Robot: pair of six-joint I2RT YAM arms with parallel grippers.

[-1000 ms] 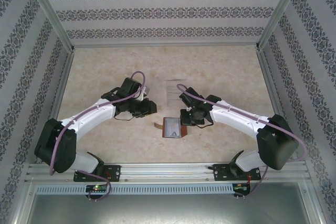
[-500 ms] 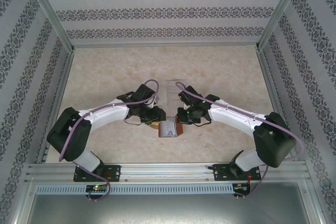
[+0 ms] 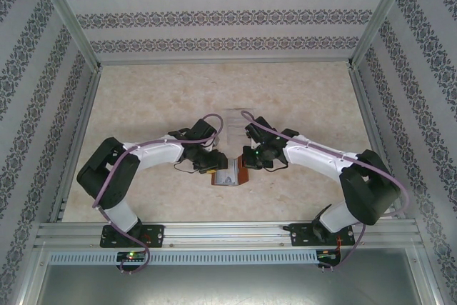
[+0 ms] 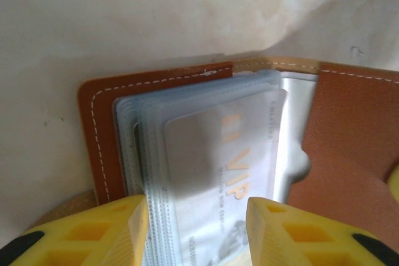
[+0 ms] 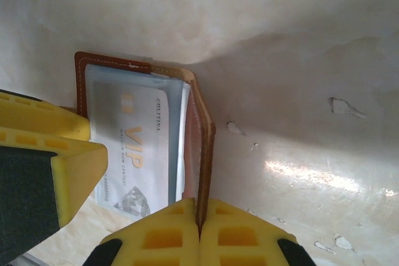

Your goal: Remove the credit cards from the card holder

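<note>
Evidently no card is out yet: the card holder lies open on the worktop between the arms, with a VIP credit card inside its clear sleeve. The left wrist view reveals the left hand part open, straddling the sleeves. The right wrist view reveals the right hand closed, pinching the leather cover.

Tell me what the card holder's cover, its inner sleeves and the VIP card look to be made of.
The card holder looks like smooth reddish-brown leather or imitation leather: matte surface, pale stitching along the edge. Its inner sleeves seem thin clear plastic, slightly frosted: stacked layers you can see through. The card looks like stiff pale plastic with gold VIP lettering.
</note>
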